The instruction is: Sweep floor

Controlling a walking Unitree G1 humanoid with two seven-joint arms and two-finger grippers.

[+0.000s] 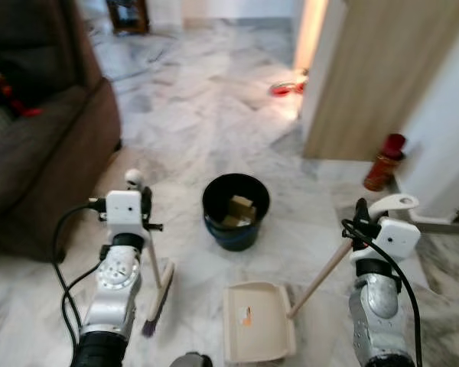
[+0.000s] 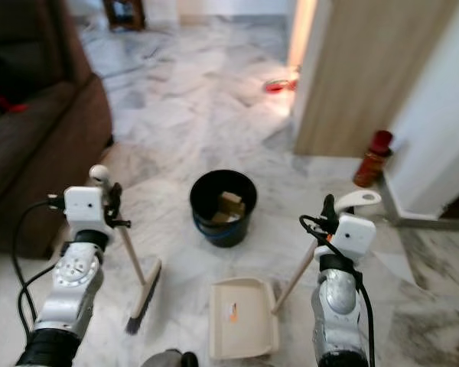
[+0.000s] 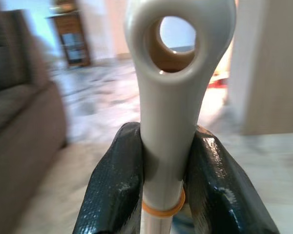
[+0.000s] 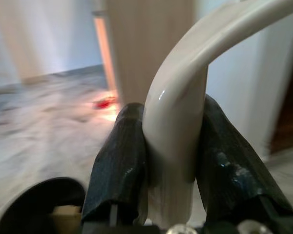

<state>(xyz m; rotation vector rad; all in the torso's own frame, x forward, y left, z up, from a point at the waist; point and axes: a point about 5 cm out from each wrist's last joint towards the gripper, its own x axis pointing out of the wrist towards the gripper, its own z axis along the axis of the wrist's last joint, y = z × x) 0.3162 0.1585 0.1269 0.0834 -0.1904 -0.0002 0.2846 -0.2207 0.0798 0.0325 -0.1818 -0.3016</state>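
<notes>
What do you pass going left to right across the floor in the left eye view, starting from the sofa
Sofa → broom held by the left gripper → black bucket → dustpan, its handle in the right gripper → red bottle by the wall.

We raise both silver forearms roughly level in front of us. Our left claw (image 3: 163,180) is clamped tight on a pale handle, and our right claw (image 4: 173,161) likewise, its fingers (image 4: 119,161) pressing either side.
</notes>
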